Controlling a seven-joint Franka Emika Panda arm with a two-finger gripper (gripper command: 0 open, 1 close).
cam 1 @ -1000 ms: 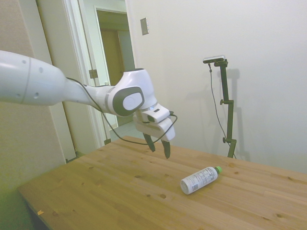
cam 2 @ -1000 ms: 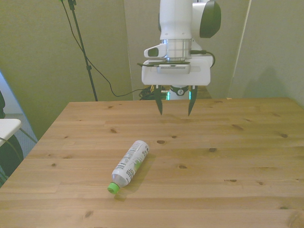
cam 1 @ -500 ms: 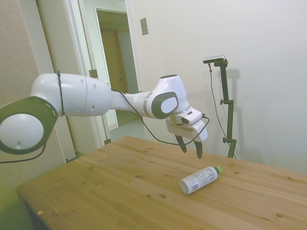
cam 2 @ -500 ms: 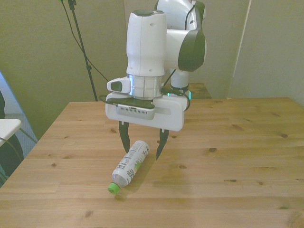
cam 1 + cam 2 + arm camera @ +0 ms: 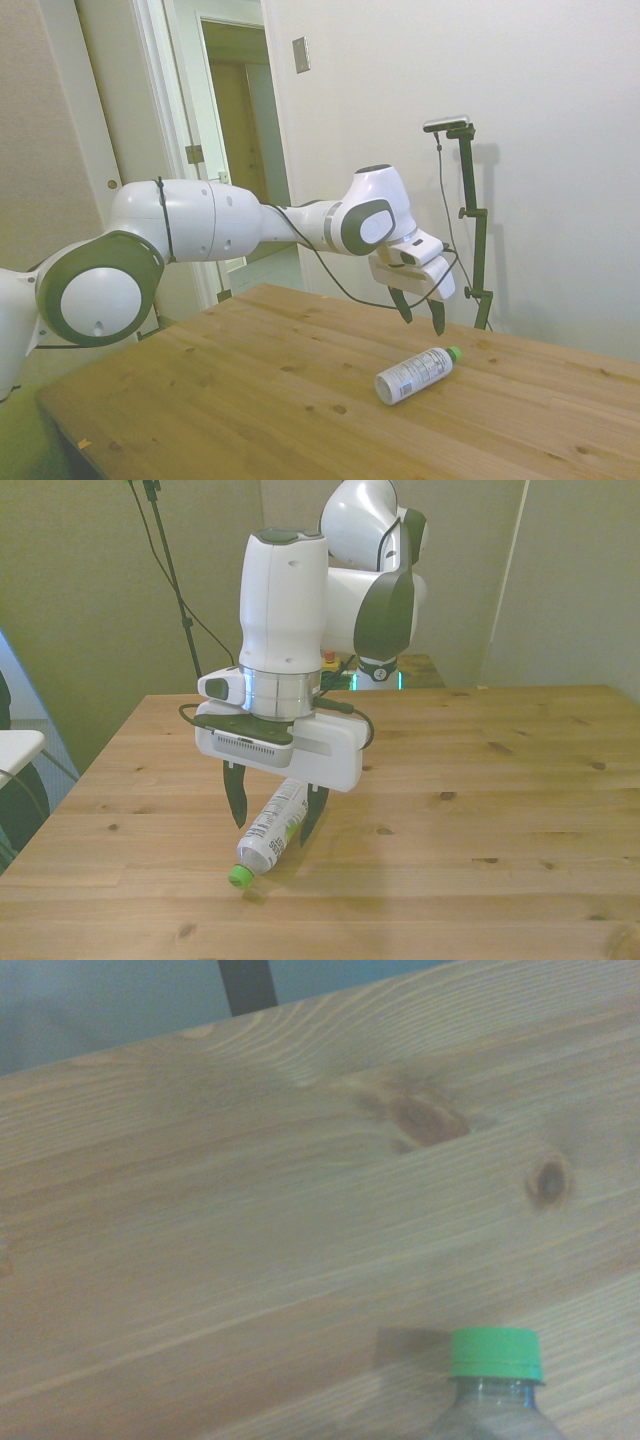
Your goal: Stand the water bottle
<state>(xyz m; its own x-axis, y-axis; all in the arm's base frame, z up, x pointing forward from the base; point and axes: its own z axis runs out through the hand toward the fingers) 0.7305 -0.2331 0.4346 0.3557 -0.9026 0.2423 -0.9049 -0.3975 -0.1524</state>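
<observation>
Your gripper [image 5: 270, 817] hangs open above the water bottle [image 5: 270, 832], one finger on each side in the front view. You can see the bottle lying on its side on the wooden table [image 5: 250, 390]. Its white label has dark print, too small to read. Your arm stretches out long and low, pointing down. Only the wrist view shows the green cap [image 5: 495, 1353] up close.
</observation>
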